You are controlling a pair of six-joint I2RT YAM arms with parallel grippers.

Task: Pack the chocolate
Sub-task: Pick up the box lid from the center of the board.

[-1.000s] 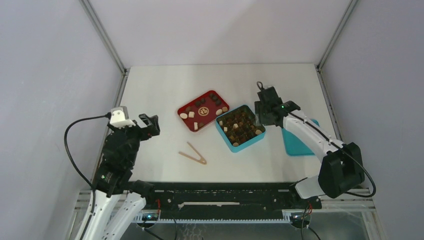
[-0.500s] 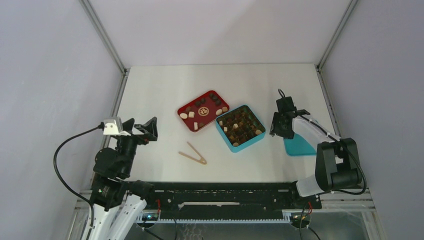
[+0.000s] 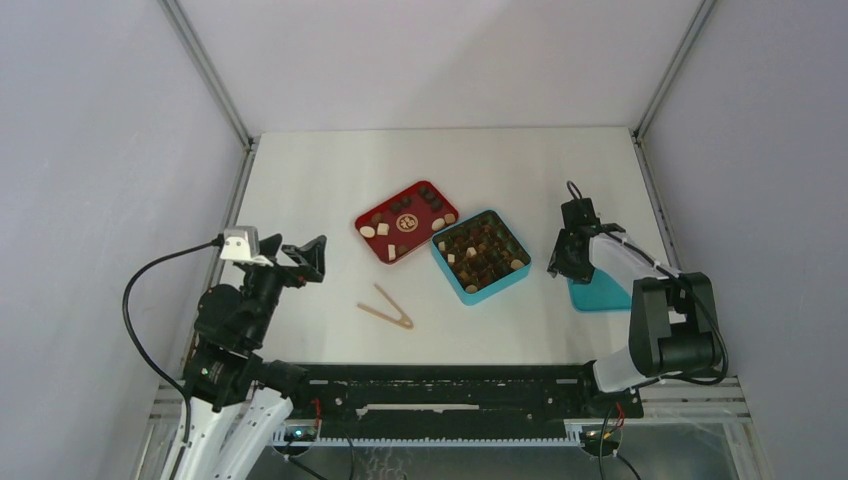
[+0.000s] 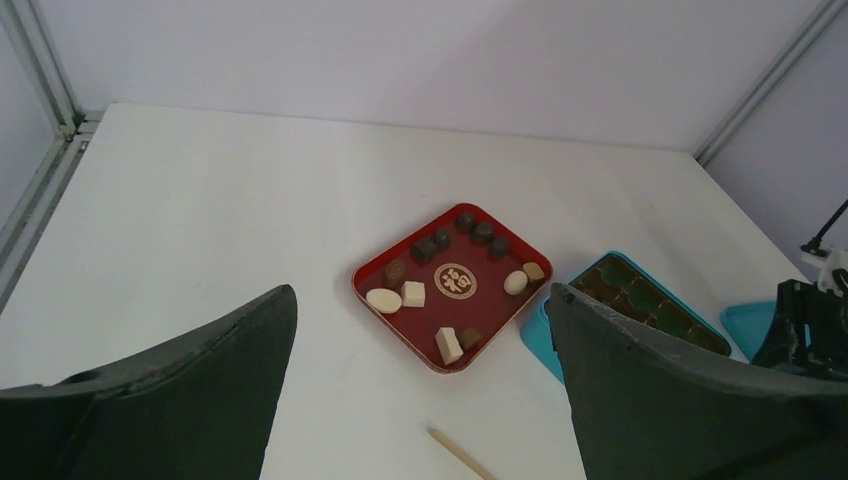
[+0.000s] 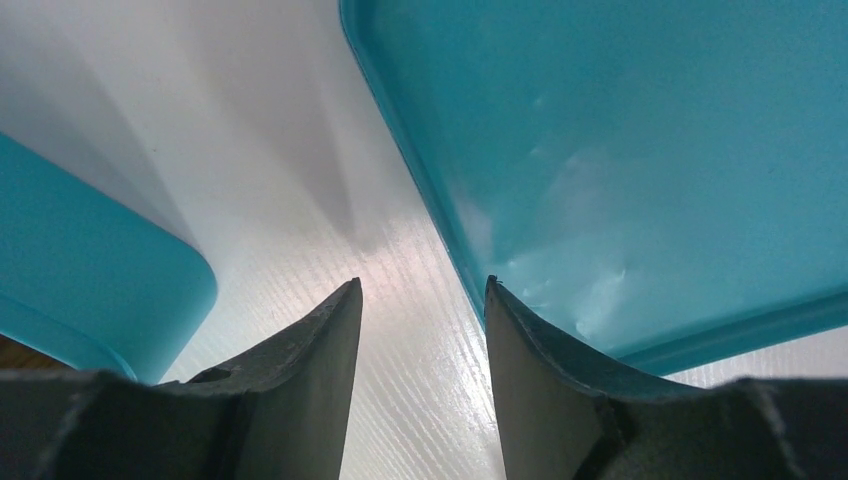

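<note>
Left gripper (image 3: pixel 303 258) hangs above the table's left side, jaws wide apart, nothing in them; looks parked out of the way. Tongs (image 3: pixel 386 306) lie flat and untouched near the tray (image 4: pixel 490 300). Loose chocolate (image 4: pixel 412 294) sits on the tray, and more is already in the grid of the box (image 3: pixel 495 287) just beside it. Right gripper (image 5: pixel 422 300) is low at the table between box and lid (image 5: pixel 620 150), jaws part-way apart, nothing clamped, one finger at the lid's edge. Probably going for the lid.

White tabletop (image 3: pixel 330 170), pale lilac-grey walls (image 3: pixel 430 60), slanted aluminium corner posts (image 3: pixel 205 70), soft even light
</note>
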